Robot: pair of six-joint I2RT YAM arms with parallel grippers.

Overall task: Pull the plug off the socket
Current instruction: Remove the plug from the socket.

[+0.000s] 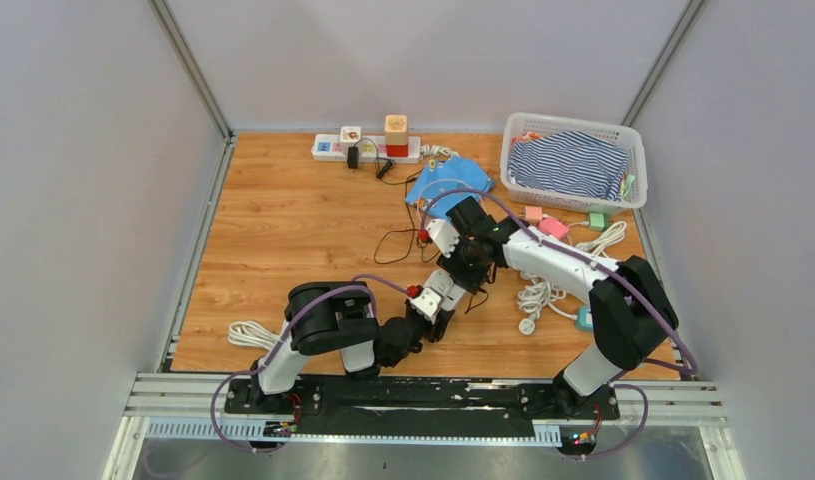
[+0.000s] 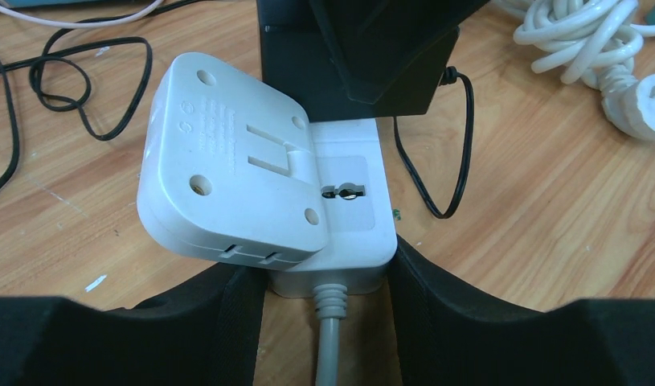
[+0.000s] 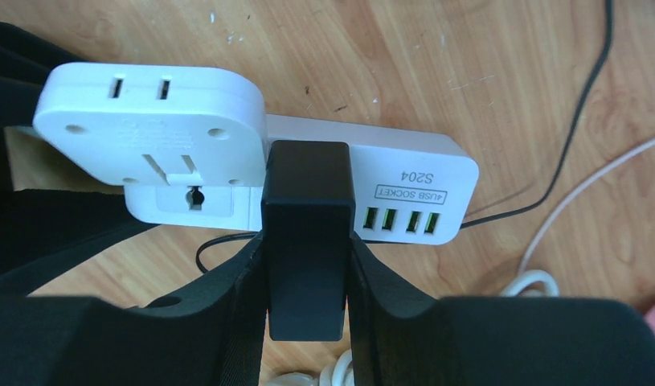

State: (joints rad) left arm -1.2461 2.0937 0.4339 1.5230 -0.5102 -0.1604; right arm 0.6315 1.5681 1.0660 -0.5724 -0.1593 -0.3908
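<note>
Left pincer (image 2: pixel 328 283): pressed in on the cord end of the white plastic USB socket block (image 2: pixel 350 229), one black finger on each flank. The pale grey moulded cord (image 2: pixel 330 338) leaves the block at 6 o'clock, between the fingers. The block is right side up, a socket outlet facing the wrist camera.

Right pincer (image 3: pixel 306 261): pinching the black rectangular plug (image 3: pixel 308 201) from both sides. The plug stands on the socket face of the block, next to the four green USB ports. Contact is plain; the prongs are hidden, so how deep it sits cannot be told.

A white rounded-square plastic adapter (image 2: pixel 227 157) overlaps the block at 10 o'clock in the left wrist view, with two slots in its edge.

Top view: both pincers meet near the middle of the wooden worktop (image 1: pixel 283 230), with the plug and block between them.

Around them: a thin black cable (image 2: pixel 438 161) loops at 3 o'clock of the block. A coiled white cable with a white plug head (image 2: pixel 629 100) lies at 2 o'clock. Farther out in the top view, a blue cloth (image 1: pixel 451 182) lies at 12 o'clock. A white mesh basket (image 1: pixel 633 190) holding striped fabric stands at 1 o'clock. A long white power strip (image 1: pixel 328 148) lies at 11 o'clock, along the far edge.
</note>
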